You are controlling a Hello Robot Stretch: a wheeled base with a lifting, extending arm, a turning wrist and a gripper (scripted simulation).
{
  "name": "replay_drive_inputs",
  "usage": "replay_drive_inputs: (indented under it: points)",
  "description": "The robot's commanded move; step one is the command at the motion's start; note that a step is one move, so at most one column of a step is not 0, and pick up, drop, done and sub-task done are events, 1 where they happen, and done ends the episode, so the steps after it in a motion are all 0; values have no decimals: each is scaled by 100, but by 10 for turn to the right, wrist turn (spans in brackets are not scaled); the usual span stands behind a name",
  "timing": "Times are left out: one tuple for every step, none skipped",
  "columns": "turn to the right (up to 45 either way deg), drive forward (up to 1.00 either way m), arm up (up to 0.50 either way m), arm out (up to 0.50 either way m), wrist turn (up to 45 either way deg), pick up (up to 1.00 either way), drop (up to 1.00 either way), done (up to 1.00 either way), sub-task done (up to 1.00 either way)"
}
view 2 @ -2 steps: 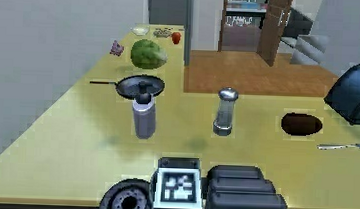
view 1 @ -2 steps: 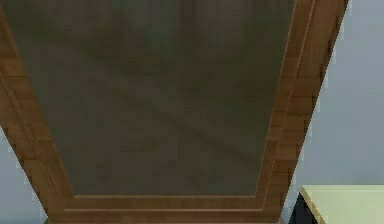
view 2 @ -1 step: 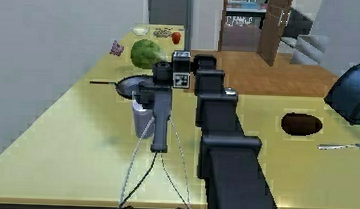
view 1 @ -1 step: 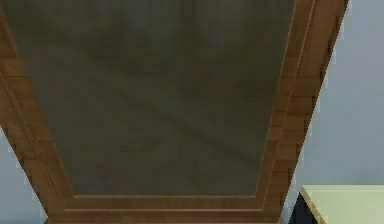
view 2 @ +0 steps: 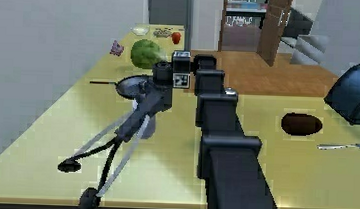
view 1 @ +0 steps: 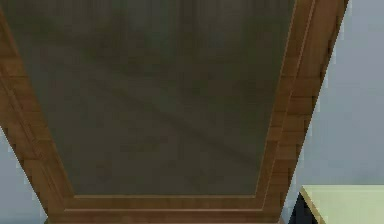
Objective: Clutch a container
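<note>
Forward view: a dark panel in a wooden frame [view 1: 170,90], with a pale bench corner [view 1: 345,200] at the lower right.

Arm side view: the tool [view 2: 80,181] reaches out low over the bench [view 2: 37,138]. Its thin fingers [view 2: 71,166] have only bare bench top behind them, so it holds nothing; I cannot tell how the fingers are set. A dark shallow container [view 2: 132,87] sits just behind the tool's body, with a green round thing [view 2: 145,53] beyond it. Across the arm [view 2: 227,144] from the tool lie a brown oval lump, like a potato, and a spoon [view 2: 345,146].
</note>
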Motion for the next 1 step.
replay_drive_inputs:
  points:
    - [0, 0, 0, 0, 450, 0, 0, 0, 0]
